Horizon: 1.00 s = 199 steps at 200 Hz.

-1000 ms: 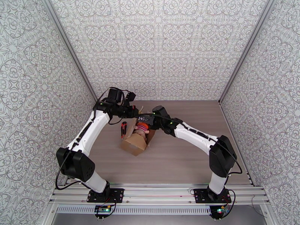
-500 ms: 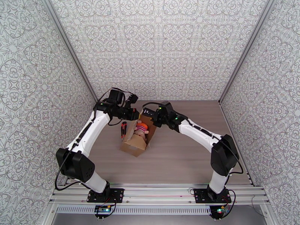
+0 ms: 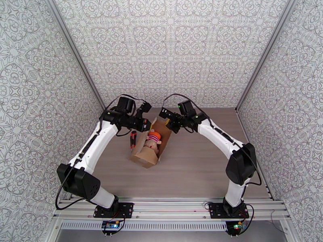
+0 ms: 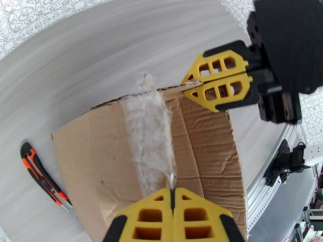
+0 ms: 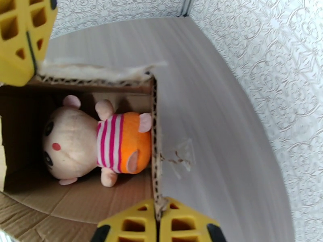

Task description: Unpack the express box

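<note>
Mid-table: express box, brown corrugated cardboard, top open. Its long axis runs near to far, with the far end leaning right. Crinkled clear tape runs down one flap. Yellow fingers of left gripper are together, clamped on that flap's taped edge. Fingers of right gripper are pinched on a cardboard edge, seemingly the far-right flap. A soft striped plush doll lies inside. A red-and-black utility knife lies just left of the box.

Inside express box: plush doll, pink-striped orange shirt. On box far-right edge: right gripper clamped. On far taped edge: left gripper pinching.
</note>
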Motion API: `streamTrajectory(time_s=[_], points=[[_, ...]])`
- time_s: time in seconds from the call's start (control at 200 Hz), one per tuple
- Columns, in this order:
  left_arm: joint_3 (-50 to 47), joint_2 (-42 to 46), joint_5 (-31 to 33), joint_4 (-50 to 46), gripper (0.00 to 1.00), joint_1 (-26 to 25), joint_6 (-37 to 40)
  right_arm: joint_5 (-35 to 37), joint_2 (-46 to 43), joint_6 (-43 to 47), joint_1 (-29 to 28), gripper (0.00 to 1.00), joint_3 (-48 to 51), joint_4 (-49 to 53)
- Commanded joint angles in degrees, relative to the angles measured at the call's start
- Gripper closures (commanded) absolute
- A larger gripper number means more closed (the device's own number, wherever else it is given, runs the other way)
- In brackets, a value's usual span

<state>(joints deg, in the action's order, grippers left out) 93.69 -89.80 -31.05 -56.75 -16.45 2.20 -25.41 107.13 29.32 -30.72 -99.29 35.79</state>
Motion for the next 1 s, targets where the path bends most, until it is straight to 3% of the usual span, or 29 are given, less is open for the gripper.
streamTrajectory(time_s=[0.0,0.135,0.26,0.315,0.38,0.47,0.605,0.8,0.99], points=[[-0.7,2.9,-0.4,1.1,1.0,-0.6,0.8,-3.5,3.0,-2.2,1.5,0.92,-3.1,6.1],[-0.1,2.9,-0.6,3.1,1.0,-0.9,-0.1,-4.6,4.4,-3.6,1.6,0.86,-5.5,7.7],[0.3,3.0,-0.1,4.5,1.0,-1.3,-1.2,-0.8,5.0,-5.7,1.6,0.81,-8.2,9.4],[0.6,3.0,0.8,4.5,1.0,-1.3,-1.4,2.0,4.1,-7.1,1.5,0.72,-8.4,8.4],[0.8,2.9,1.7,4.6,1.0,-1.4,-1.6,3.4,2.4,-8.3,1.5,0.67,-7.7,6.5],[1.4,2.4,3.1,4.8,1.0,-1.6,-1.8,5.5,0.2,-10.6,1.6,0.48,-6.6,3.1],[2.4,1.7,4.9,4.8,1.0,-1.7,-1.9,10.0,-2.5,-12.7,1.6,0.33,-6.0,-0.2],[4.0,0.5,7.3,4.9,1.0,-1.9,-2.5,14.4,-7.2,-13.9,1.5,0.27,-6.1,-4.4],[5.1,0.0,10.1,5.3,1.0,-2.1,-3.4,8.5,-10.1,-13.9,0.9,0.3,-7.9,-5.4]])
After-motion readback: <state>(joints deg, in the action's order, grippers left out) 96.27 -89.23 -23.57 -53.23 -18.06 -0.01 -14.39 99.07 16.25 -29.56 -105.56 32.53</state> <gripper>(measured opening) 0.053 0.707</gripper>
